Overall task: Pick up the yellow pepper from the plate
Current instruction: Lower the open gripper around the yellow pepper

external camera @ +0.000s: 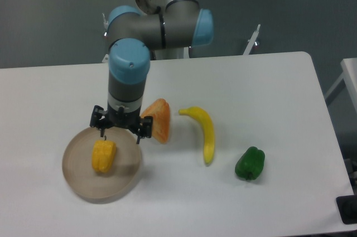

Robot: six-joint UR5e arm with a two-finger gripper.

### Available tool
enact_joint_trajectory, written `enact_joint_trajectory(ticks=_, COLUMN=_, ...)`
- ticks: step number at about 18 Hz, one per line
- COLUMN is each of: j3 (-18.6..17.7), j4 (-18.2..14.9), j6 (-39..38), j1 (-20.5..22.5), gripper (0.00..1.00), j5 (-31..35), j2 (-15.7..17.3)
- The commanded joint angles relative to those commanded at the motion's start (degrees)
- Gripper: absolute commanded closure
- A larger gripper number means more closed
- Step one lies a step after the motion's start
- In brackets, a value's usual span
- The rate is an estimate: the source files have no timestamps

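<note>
You get even, diffuse overhead light, no glare on the white table, a soft shadow just below and right of the gripper across the plate, mild softness throughout, fine grain, far background behind the arm dim and slightly blurred.

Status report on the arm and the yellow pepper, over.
Gripper open, above the round beige plate's far rim. Small orange-yellow toy pepper on plate, not gripped. Orange triangular wedge beside fingers, nothing blocking.

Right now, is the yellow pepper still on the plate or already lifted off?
On the plate. The yellow pepper lies inside the plate, and the open gripper hangs above it without touching.
</note>
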Motion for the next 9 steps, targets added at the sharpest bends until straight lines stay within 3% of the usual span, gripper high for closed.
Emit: enact_joint_trajectory(ticks=9, j3=-2.5, j4=5.4, j6=0.3, j1=-2.0, gripper=0.00, j5=2.5, j2=-2.5)
